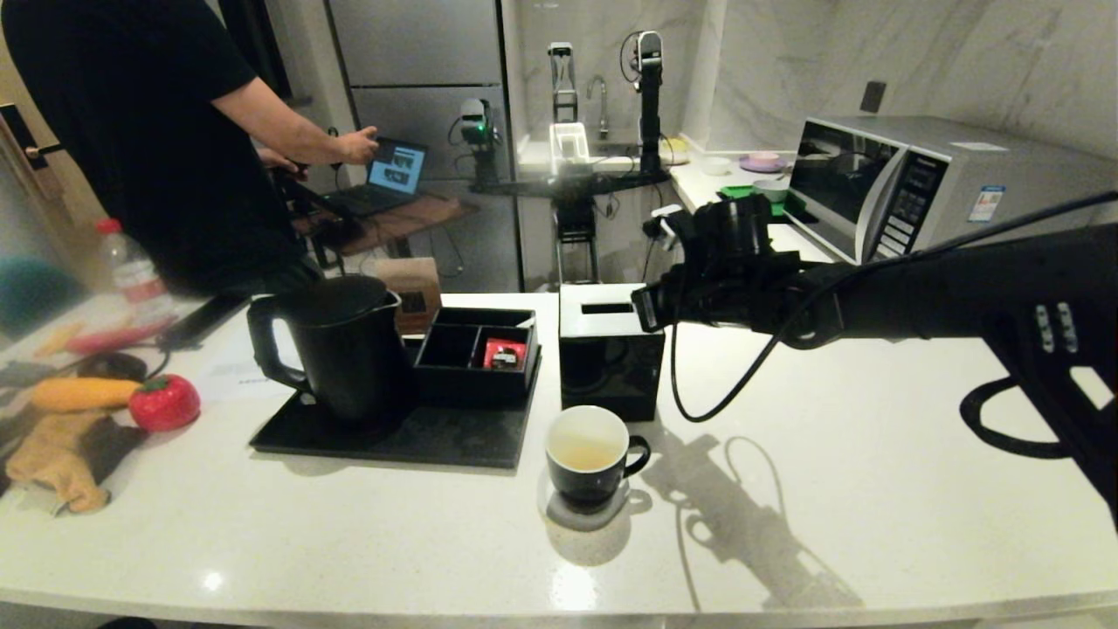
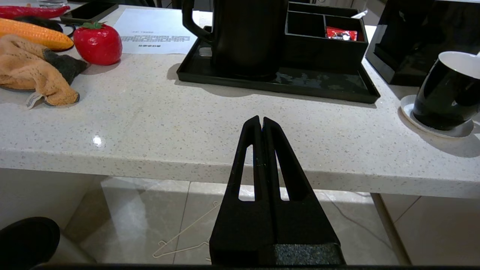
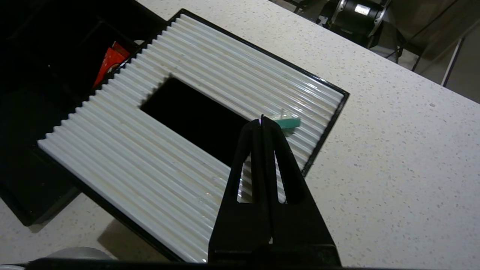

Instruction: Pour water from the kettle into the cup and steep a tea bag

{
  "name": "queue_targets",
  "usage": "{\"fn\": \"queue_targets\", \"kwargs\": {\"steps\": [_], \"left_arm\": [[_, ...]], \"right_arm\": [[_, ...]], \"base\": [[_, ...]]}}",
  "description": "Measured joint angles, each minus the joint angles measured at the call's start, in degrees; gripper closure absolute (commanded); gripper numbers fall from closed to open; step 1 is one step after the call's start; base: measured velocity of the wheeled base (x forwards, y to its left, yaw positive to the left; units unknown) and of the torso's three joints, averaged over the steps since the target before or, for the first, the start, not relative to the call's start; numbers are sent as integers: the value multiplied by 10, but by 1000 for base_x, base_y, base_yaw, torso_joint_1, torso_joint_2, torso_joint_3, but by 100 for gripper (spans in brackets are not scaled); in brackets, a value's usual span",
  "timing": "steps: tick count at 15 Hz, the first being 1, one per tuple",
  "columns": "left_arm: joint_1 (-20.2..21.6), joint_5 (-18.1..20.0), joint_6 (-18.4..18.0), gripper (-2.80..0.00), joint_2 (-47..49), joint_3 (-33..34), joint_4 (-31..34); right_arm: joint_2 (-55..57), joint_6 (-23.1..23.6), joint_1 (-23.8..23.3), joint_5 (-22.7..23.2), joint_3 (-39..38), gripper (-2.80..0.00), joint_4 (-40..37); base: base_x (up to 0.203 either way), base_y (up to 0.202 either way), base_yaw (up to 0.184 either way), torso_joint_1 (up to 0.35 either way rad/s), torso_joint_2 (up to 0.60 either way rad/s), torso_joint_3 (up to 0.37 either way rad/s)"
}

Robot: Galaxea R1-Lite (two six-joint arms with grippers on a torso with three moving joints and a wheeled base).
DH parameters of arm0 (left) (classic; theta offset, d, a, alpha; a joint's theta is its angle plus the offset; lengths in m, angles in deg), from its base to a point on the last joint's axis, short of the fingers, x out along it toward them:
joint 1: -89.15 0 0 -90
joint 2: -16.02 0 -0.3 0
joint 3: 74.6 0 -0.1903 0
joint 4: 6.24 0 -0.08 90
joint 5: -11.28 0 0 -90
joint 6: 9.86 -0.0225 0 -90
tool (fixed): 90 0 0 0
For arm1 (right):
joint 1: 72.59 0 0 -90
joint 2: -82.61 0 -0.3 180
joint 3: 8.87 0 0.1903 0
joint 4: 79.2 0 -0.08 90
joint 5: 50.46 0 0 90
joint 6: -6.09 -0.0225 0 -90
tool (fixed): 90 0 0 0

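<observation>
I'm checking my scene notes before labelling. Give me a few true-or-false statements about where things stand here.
1. The cup stands on the black tray. False: it sits on a white coaster on the counter, beside the tray.
2. The kettle stands on the tray. True.
3. The left claw is shut. True.
4. The right claw holds the kettle. False: it hangs shut above the tissue box.
5. A red packet lies in the divided box. True.

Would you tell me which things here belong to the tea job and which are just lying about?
Job: tall matte black kettle; glossy black mug, white inside; shut right gripper.
Lying about: black cube tissue box under that gripper; small red packet; red toy tomato; orange cloth.
</observation>
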Motion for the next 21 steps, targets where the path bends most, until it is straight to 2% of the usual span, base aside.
{"fn": "queue_targets", "kwargs": {"steps": [9,15,21], "left_arm": [[0,0,0,0,0,0,0],[0,0,0,0,0,0,0],[0,0,0,0,0,0,0]], "right_arm": [[-12,0,10,0,-3,0,-3],[-18,5,-5,-20,-11,0,0],[-18,19,-19,-21,-26,0,5]], "base": [[0,0,0,0,0,0],[0,0,0,0,0,0],[0,0,0,0,0,0]]}}
